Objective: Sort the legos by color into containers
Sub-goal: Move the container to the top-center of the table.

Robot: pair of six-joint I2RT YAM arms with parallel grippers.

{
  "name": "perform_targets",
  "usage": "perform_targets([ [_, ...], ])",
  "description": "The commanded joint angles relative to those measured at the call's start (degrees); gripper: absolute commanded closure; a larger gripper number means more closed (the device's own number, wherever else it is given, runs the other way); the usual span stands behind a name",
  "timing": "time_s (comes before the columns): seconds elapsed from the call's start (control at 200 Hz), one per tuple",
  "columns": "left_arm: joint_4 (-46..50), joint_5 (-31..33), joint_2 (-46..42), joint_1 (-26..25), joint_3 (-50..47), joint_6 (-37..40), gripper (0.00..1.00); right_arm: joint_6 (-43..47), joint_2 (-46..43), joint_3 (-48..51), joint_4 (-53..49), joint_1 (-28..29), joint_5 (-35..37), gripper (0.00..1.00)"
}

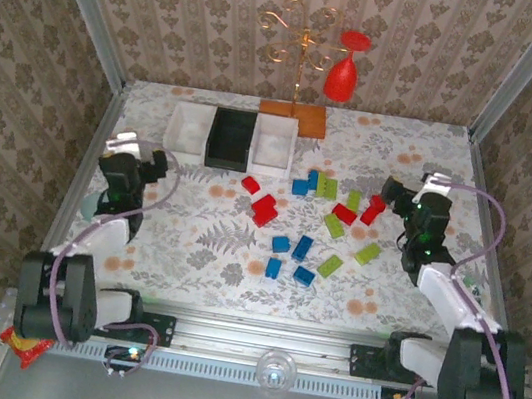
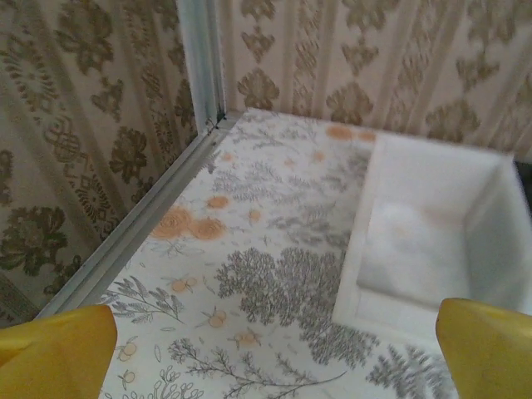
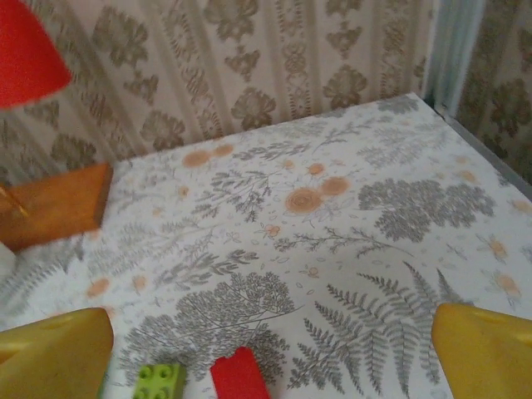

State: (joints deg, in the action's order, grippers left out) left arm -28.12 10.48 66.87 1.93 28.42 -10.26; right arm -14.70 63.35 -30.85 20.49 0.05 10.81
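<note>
On floral table (image 1: 192,249): scattered legos (image 1: 302,247) (red, blue, green).

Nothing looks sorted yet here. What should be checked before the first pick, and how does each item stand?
1. Left gripper open and empty: ok.
2. Right gripper open and empty: ok.
3. Legos loose on the table: ok.
4. Containers upright, tops open: ok.
5. Black container empty inside: cannot tell, too dark.
6. Spacing for a clean grasp: not ok, some legos touch.
</note>
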Motion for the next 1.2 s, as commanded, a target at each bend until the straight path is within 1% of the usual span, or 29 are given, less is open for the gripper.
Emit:
perform_targets([
  [0.0, 11.92, -9.42, -4.31, 2.62, 1.63, -11.57, 0.0, -11.15, -6.13, -1.47, -13.19, -0.68, -1.77, 0.0],
  [0.06, 12.22, -15.18, -6.16, 2.28, 1.61, -14.27, 0.01, -14.27, -8.96, -0.65, -13.73, 0.42, -7.28, 0.02],
  [0.085, 12.21, -17.19, -6.68, 1.75, 1.63, -15.36, 0.01, -14.34, -9.45, -0.6, -14.16, 1.59, -7.79, 0.04],
  [0.115, 12.92, -18.67, -7.21, 0.67, 1.84, -16.14, 0.01, -12.94, -9.9, -1.24, -16.06, 5.42, -6.45, 0.05],
  [0.175, 16.0, -18.32, -7.76, -3.12, 3.1, -15.67, 0.01, -8.11, -8.68, -4.31, -20.84, 15.16, 0.45, 0.04],
  [0.22, 18.78, -16.89, -7.13, -6.28, 5.33, -14.03, 0.0, -5.06, -6.28, -6.6, -23.36, 21.35, 3.81, 0.03],
  [0.255, 21.05, -16.31, -5.61, -8.49, 7.28, -12.7, 0.0, -3.86, -3.84, -8.29, -24.35, 24.37, 3.48, 0.03],
  [0.31, 24.06, -16.09, -1.66, -10.66, 11.53, -11.02, 0.0, -3.3, 1.13, -11.37, -25.41, 26.88, -0.77, 0.03],
  [0.35, 25.53, -16.8, 1.93, -10.94, 14.62, -10.99, 0.0, -3.21, 4.99, -13.98, -25.71, 27.99, -4.2, 0.03],
  [0.38, 26.08, -17.69, 4.67, -10.48, 16.82, -11.43, 0.0, -2.81, 7.37, -15.64, -25.85, 28.99, -5.24, 0.04],
  [0.45, 25.48, -18.72, 10.65, -7.96, 21.22, -12.83, 0.02, -1.32, 12.85, -20.56, -26.41, 32.03, -2.9, 0.05],
  [0.54, 24.88, -18.89, 18.7, -3.46, 27.32, -13.32, 0.03, -1.15, 15.9, -23.43, -25.89, 32.82, -3.48, 0.05],
  [0.58, 26.56, -18.53, 22.81, -1.97, 31.08, -12.89, 0.04, -1.23, 15.92, -23.78, -25.16, 32.8, -4.51, 0.04],
  [0.615, 28.28, -18.39, 26.55, -1.19, 34.82, -12.37, 0.04, -1.27, 17.72, -23.72, -24.53, 32.82, -5.42, 0.04],
  [0.735, 34.12, -21.13, 38.33, -0.07, 46.57, -10.12, 0.06, -1.46, 17.7, -22.3, -23.66, 32.82, -5.61, 0.04],
  [0.85, 41.64, -21.17, 46.8, -0.5, 56.56, -6.62, 0.07, -1.47, 16.65, -19.38, -22.48, 32.73, -4.35, 0.04],
  [0.885, 43.34, -20.86, 48.79, -0.54, 58.88, -6.12, 0.09, -1.65, 16.71, -18.56, -22.27, 32.73, -3.9, 0.03],
  [0.9, 43.88, -20.92, 49.45, -0.53, 59.68, -5.98, 0.1, -1.75, 15.09, -18.28, -22.21, 32.65, -3.76, 0.03],
  [1.055, 48.45, -22.96, 55.43, -0.79, 67.37, -3.54, 0.17, -1.72, 13.26, -16.48, -22.37, 32.08, -2.54, 0.03],
  [1.135, 50.5, -26.44, 57.18, -1.42, 70.23, -1.59, 0.24, -2.32, 13.12, -16.35, -23.63, 31.05, -2.15, 0.02],
  [1.195, 51.06, -28.85, 57.15, -2.28, 69.82, -1.01, 0.29, -3.21, 13.24, -16.35, -24.79, 30.24, -2.82, 0.03],
])
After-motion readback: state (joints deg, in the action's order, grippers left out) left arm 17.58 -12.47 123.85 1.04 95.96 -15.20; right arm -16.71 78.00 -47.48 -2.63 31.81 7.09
